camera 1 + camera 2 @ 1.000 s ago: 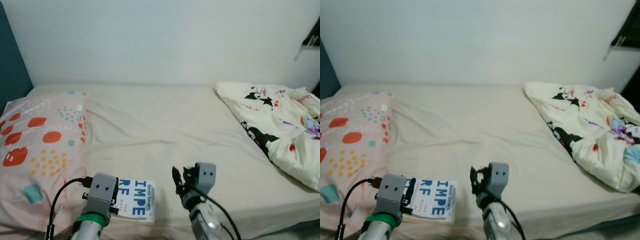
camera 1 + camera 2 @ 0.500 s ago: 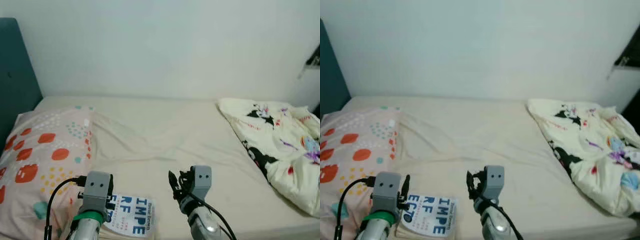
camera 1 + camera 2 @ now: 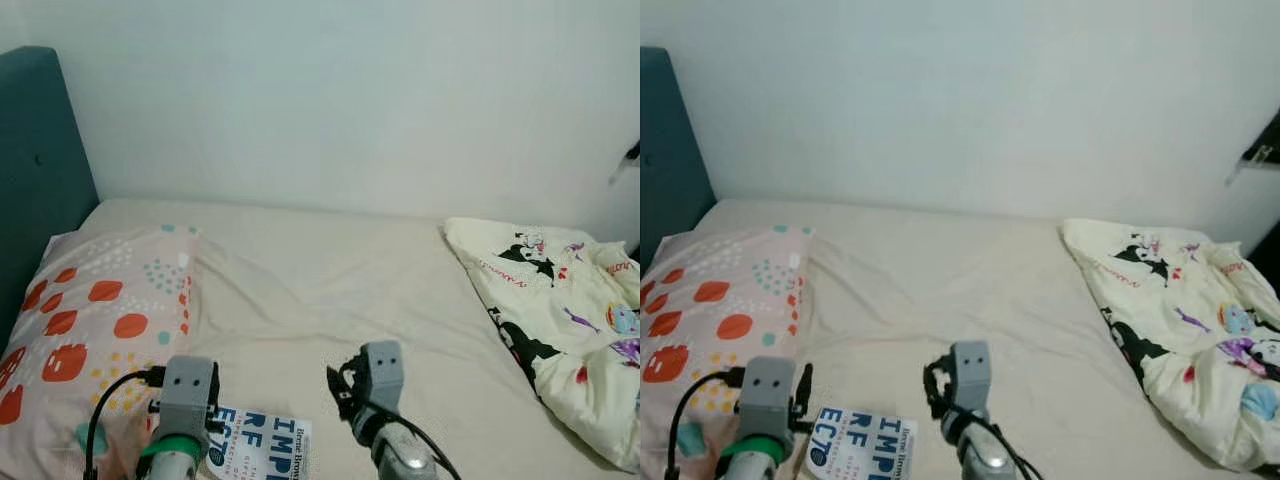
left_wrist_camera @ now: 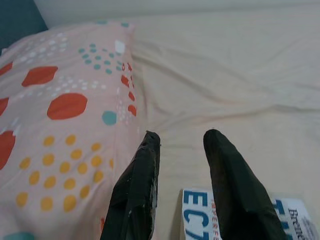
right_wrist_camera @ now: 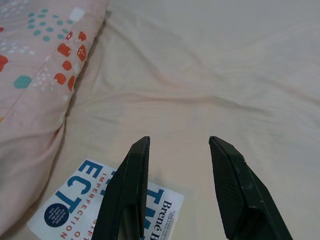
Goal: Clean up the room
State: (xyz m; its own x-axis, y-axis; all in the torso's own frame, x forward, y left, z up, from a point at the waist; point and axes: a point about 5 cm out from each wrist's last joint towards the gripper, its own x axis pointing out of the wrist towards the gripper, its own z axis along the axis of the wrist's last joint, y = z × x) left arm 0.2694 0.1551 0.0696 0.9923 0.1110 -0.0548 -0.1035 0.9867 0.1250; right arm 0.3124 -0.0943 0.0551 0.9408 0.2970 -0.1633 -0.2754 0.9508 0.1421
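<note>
A dark teal headboard (image 3: 35,190) stands at the far left of the bed (image 3: 330,270). Beside it lies a pink pillow (image 3: 90,330) with red, yellow and teal spots. The left gripper (image 4: 180,142) hovers low over the pillow's inner edge, its fingers (image 4: 137,185) spread apart and grasping nothing. Just past it, a white book (image 3: 862,445) with large blue letters lies flat on the cream sheet, near the pillow's edge. The right gripper (image 5: 177,142) hangs above the sheet to the right of the book, its fingers (image 5: 227,185) likewise released and empty. The middle of the bed is wrinkled sheet. At the far right a crumpled cream blanket (image 3: 555,310) with cartoon prints is heaped on the mattress, well apart from the book.
</note>
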